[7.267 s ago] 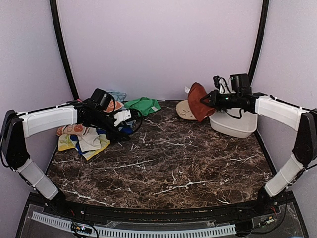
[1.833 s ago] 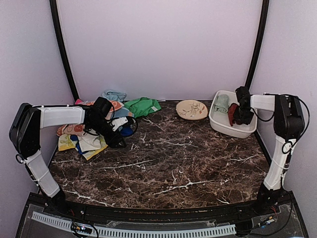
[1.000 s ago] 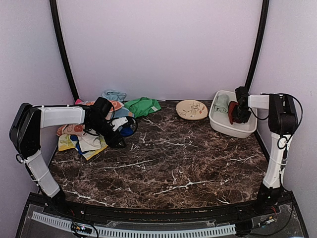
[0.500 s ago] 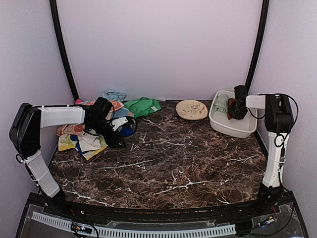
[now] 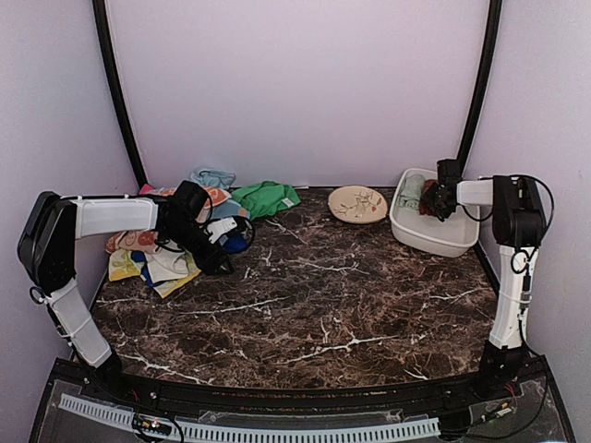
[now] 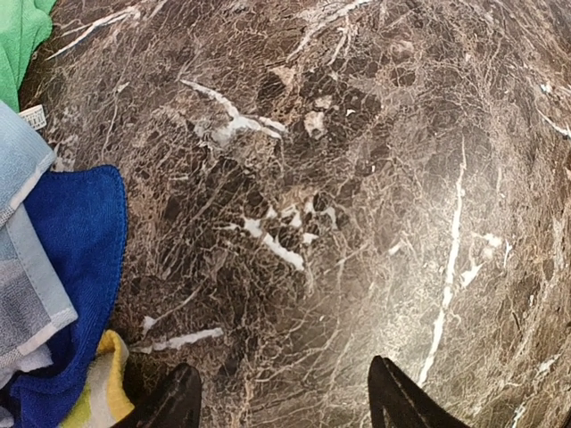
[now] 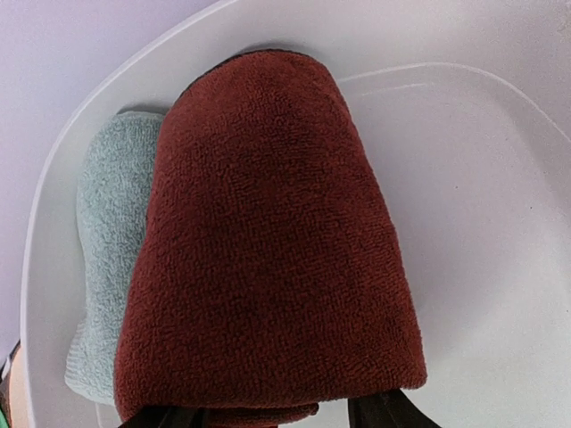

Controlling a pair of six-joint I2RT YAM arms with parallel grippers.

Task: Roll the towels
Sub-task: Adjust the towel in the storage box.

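Right claw [image 7: 268,415] releasing maroon towel [image 7: 268,259], fingertips [image 7: 385,412] cut off

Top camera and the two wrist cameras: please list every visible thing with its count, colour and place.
maroon towel: 1, dark red-brown, in the tub, touching the mint towel
mint towel: 1, pale green, in the tub, against its wall
tub: 1, white, far right of the table
plate: 1, beige with a pattern, left of the tub
green towel: 1, bright green, far left
pale blue towel: 1, far left, by the wall
towel pile: count unclear; blue, yellow, white, orange; left edge
table: 1, dark brown marble
left gripper: open, over bare table beside the pile
right gripper: in the tub, at the maroon towel; releasing it
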